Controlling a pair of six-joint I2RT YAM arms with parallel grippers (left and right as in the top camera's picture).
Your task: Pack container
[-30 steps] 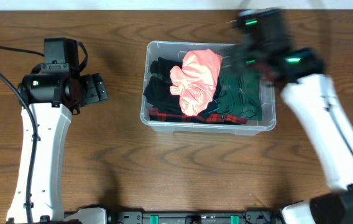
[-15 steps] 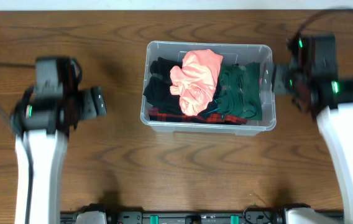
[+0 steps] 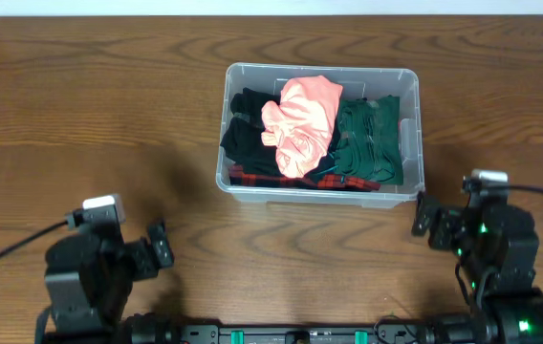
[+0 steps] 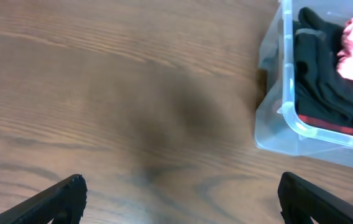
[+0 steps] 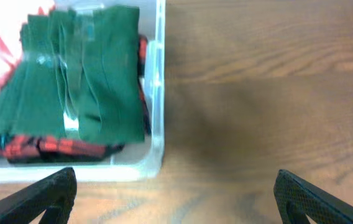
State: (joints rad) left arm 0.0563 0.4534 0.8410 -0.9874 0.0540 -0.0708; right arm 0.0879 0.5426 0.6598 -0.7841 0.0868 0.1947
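- The container [image 3: 320, 192] is sat on the table [image 3: 109, 96], centre-far, stuffed with clothes [image 3: 302, 119].
- Left fingers [image 4: 64, 194] and right fingers [image 5: 52, 186] are spread wide, nothing gripped.
- Packing looks finished; probably only a final check is needed.

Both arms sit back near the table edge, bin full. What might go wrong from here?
The pink garment is bunched on top of the pile in the container; it may ride above the rim and slip out.
The open right gripper sits close to the container's near corner; a forward move might nudge it.
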